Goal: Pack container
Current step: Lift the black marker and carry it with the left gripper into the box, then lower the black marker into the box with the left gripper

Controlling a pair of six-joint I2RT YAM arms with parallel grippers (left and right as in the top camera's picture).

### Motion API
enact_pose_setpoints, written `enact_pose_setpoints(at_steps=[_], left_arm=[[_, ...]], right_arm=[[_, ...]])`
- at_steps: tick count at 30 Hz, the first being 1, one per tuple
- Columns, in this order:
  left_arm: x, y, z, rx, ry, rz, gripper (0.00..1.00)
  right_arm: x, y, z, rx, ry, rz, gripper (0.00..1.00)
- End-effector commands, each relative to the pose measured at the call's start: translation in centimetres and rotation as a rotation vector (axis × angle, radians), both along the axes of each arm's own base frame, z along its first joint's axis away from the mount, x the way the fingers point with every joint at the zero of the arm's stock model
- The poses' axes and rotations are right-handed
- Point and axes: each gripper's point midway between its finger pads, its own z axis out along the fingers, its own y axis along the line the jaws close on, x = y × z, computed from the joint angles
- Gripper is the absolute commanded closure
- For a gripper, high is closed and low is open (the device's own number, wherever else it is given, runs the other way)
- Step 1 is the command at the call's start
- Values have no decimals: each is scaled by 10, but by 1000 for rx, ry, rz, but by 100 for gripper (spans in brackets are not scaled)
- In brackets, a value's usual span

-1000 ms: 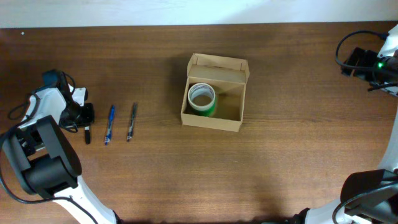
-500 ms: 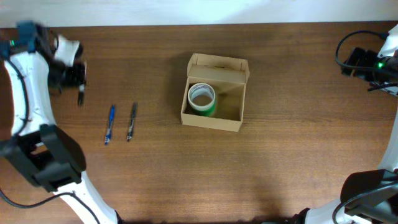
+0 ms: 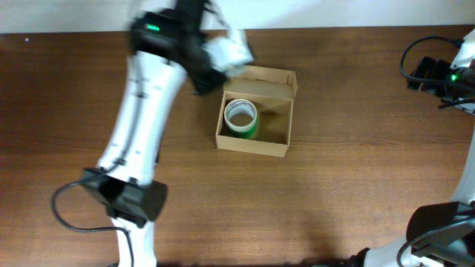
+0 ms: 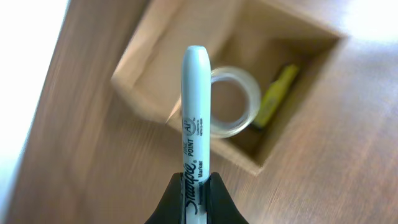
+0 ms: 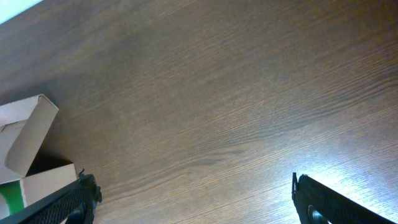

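**Inspection: left hand carrying a marker at the open container**

We find the brown wooden desk (image 3: 334,193) filling the overhead view. The left arm (image 3: 141,119) crosses it from the near edge to the far side and is blurred at its upper end.

The container (image 3: 252,144) sits near the middle of the desk, closer to the far edge. Its flap lid is open and folded back on the far side. The right wrist view catches only 1 corner of it, at the lower left of that picture.

Inside the container we note 2 items. A roll of tape (image 3: 245,130) lies flat against the left wall. A yellow pen-shaped item (image 4: 273,96) lies just beside the roll; we cannot tell its exact type.

The left hand (image 4: 198,186) is pinching 1 marker (image 4: 196,124) by its lower barrel, both fingers (image 4: 171,200) pressed against it. The rear end points away from the hand. In the left wrist view the marker lies across the container's near wall and the roll. Overhead, this hand sits off the container's far-left corner.

The right hand (image 5: 193,211) is spread wide and holds nothing. It sits at the far right of the desk, well apart from the container.
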Motion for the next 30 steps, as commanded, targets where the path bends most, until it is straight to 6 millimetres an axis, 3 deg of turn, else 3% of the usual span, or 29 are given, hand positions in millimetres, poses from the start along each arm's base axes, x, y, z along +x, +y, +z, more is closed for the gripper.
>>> enact_pose_setpoints(at_steps=[1, 5, 8, 20, 30], left_arm=[[-21, -33, -13, 128, -50, -248, 98], [-48, -64, -35, 181, -5, -425, 98], [-58, -71, -56, 219, 48, -497, 98], [-41, -69, -152, 289, 241, -522, 98], [-36, -76, -185, 282, 283, -501, 99]], right_arm=[[2, 1, -5, 16, 6, -5, 1], [2, 1, -5, 16, 6, -5, 1], [2, 1, -5, 16, 6, -5, 1], [2, 1, -5, 16, 6, -5, 1], [2, 1, -5, 16, 6, -6, 1]])
